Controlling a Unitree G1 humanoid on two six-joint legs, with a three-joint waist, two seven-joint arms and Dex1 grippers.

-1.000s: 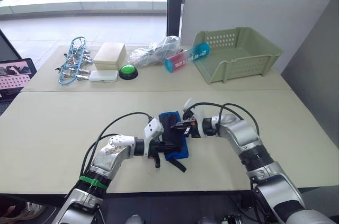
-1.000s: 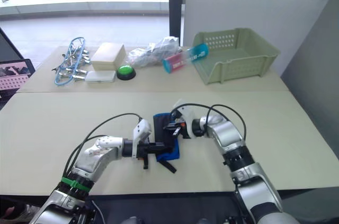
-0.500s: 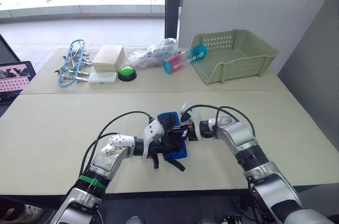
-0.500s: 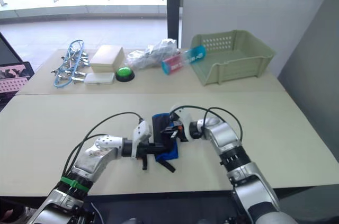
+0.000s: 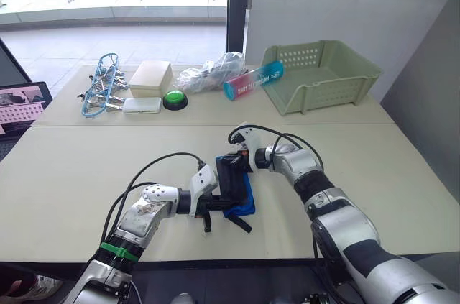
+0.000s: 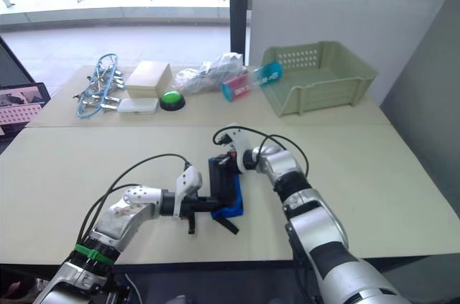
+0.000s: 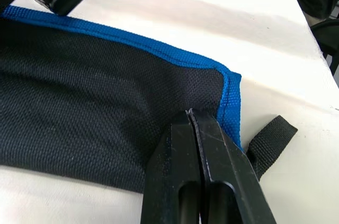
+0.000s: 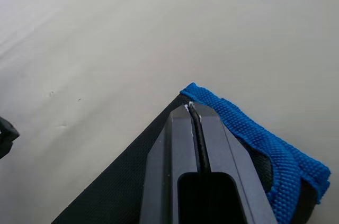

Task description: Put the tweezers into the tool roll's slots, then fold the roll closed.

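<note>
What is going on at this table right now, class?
A two-armed robot is working on a black tool roll with blue edging, lying near the front of the pale table. The left pincer is shut on the roll's fabric near the corner by the strap. The right pincer is shut on the roll at another blue-edged corner. The roll looks folded over; no tweezers can be seen.

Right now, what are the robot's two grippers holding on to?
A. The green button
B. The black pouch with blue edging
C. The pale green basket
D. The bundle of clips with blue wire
B: the left gripper and the right gripper are each shut on the fabric of the tool roll, which lies on the near table, far from the basket.
</note>
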